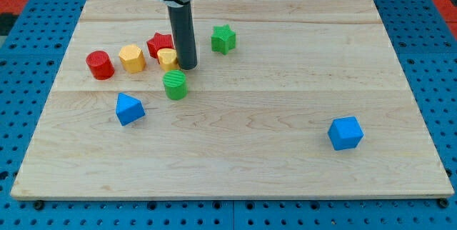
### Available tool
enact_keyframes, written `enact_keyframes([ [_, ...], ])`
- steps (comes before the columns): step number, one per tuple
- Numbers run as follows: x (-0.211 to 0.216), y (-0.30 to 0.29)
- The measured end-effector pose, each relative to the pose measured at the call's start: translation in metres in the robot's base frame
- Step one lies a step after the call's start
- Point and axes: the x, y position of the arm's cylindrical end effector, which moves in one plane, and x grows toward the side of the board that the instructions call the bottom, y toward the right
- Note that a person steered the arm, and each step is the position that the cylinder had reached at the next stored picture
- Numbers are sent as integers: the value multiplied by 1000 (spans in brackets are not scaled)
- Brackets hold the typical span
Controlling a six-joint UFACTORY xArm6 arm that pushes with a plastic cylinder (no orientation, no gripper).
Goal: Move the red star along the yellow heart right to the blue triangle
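The red star (158, 44) lies at the view's upper left, partly hidden by the yellow heart (168, 59), which touches its lower right side. My tip (188, 66) stands right against the heart's right side. The blue triangle (129, 108) lies below them, toward the view's lower left, apart from both.
A red cylinder (100, 65) and a yellow hexagon (132, 58) sit left of the star. A green cylinder (175, 85) lies just below my tip. A green star (223, 38) is to the right. A blue cube (345, 132) sits at lower right. The wooden board (285, 173) rests on a blue pegboard.
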Motion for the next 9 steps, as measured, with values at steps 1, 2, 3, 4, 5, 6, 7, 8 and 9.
enact_keyframes([
  [1,-21,24],
  [2,-59,45],
  [3,-94,44],
  [4,-107,14],
  [5,-107,-26],
  [6,-97,-40],
  [7,-66,-40],
  [8,-43,-40],
  [9,-21,-40],
])
